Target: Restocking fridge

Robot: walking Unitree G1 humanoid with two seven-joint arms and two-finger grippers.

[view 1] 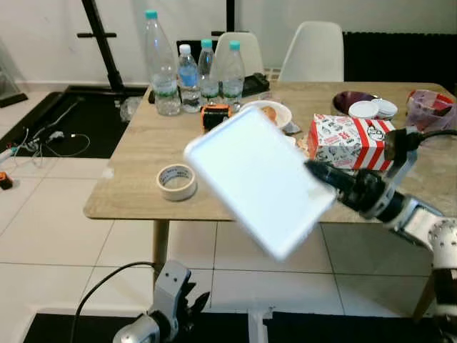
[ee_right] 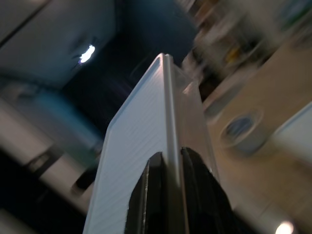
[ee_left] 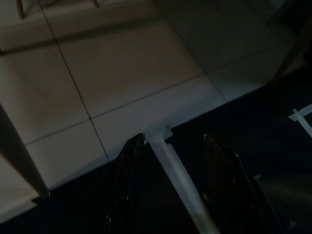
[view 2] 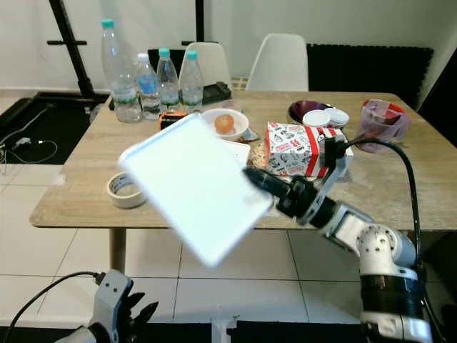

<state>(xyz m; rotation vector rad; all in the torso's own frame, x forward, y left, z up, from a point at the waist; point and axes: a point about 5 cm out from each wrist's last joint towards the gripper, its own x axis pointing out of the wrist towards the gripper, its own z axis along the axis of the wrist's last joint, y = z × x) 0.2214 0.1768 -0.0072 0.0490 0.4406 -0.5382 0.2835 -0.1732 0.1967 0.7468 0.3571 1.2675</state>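
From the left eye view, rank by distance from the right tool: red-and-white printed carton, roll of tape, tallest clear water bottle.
1. Red-and-white printed carton: just behind the right tool, which grips the white plastic tray.
2. Roll of tape: near table edge, on the robot's left.
3. Tallest clear water bottle: far left corner.

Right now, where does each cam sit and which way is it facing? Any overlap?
Left eye view: head, looking forward and down at the wooden table; right gripper holds a white tray, left gripper hangs low.
Right eye view: same scene, other eye of the stereo pair; both arms visible.
Left wrist view: on the left wrist, looking down past its open black fingers at the tiled floor.
Right wrist view: on the right wrist, looking along fingers clamped on the tray's edge, table blurred beyond.
Shared: tray, tape roll.
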